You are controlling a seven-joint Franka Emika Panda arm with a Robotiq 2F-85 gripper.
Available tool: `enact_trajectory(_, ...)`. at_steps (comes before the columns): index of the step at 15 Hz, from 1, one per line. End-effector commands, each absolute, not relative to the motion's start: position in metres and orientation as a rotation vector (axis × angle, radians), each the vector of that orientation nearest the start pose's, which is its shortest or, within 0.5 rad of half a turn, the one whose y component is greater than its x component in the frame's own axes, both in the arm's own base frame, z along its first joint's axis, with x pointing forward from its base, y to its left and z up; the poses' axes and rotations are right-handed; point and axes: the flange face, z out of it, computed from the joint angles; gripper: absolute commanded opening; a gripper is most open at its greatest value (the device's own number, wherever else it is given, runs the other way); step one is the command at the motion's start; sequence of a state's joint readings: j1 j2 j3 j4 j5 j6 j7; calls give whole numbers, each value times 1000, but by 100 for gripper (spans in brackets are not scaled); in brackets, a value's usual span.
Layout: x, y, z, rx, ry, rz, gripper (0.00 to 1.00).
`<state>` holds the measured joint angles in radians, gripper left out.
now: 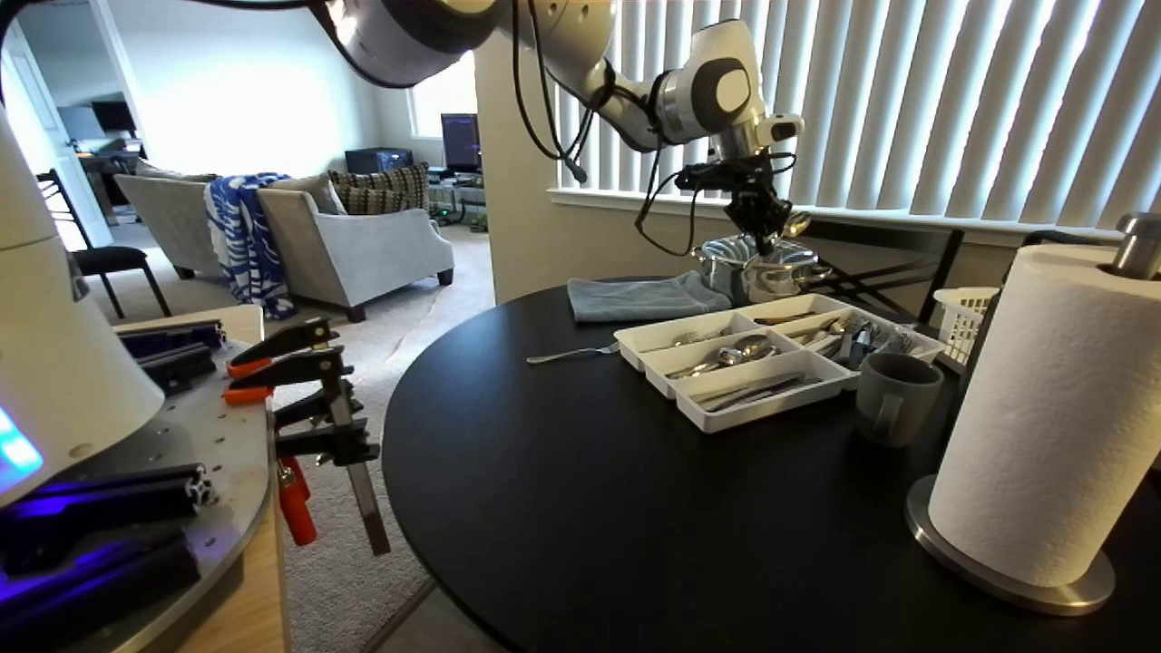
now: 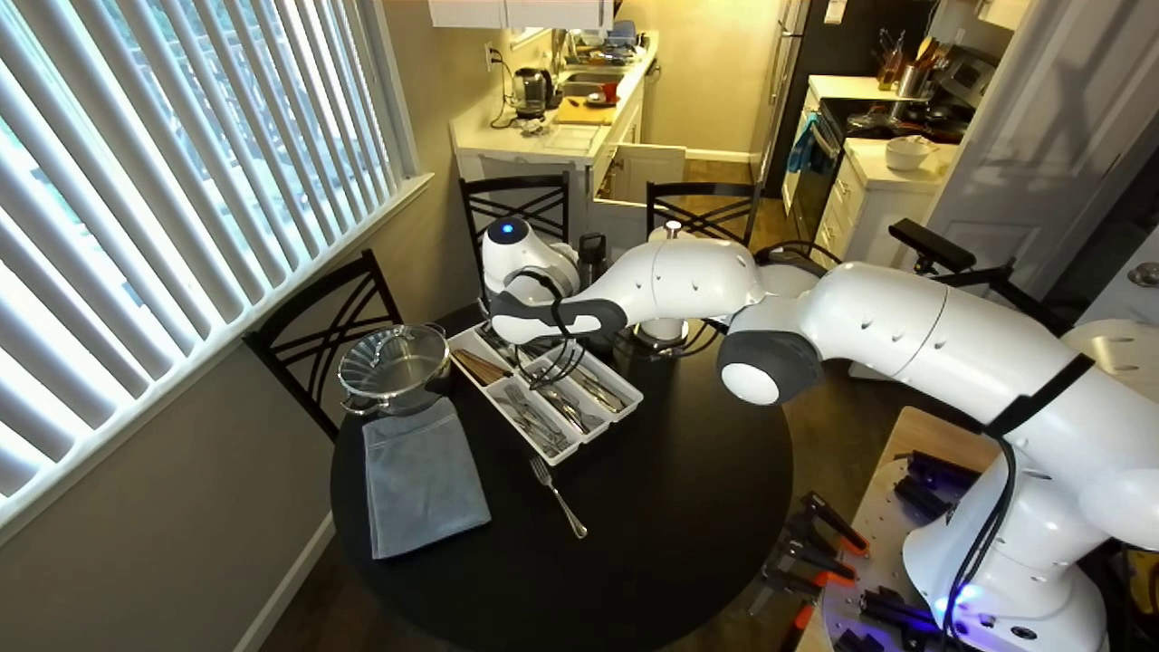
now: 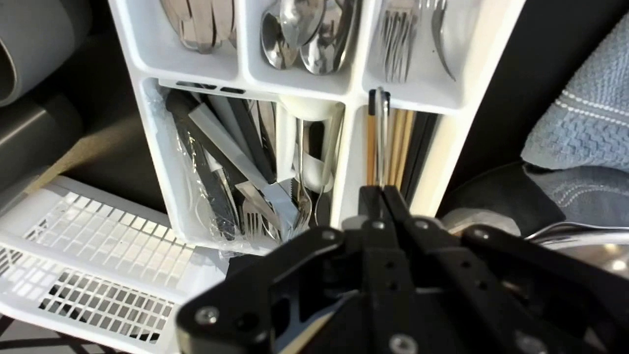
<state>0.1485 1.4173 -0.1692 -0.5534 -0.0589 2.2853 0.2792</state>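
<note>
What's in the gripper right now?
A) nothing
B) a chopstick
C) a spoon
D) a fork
C: the gripper is shut on a spoon, whose rounded bowl shows beside it in an exterior view, while the slim silver handle runs out from between its tips in the wrist view.

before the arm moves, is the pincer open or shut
Shut: in the wrist view the pincer pinches a spoon by its thin handle; the bowl shows in an exterior view.
</note>
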Motion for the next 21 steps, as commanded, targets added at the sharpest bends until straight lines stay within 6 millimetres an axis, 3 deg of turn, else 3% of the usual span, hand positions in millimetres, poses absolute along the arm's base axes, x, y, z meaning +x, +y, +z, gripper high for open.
enact_trajectory(1,822,85,155,-3225,384,-626,1)
enact_trajectory(9,812,74,122,-3256,345,-719,1)
enact_trajectory(16,781,54,78,-3210,281,-843,1)
enact_trajectory(19,766,49,73,-3192,233,-943,1)
enact_trajectory(21,758,48,80,-3183,214,-1047,1)
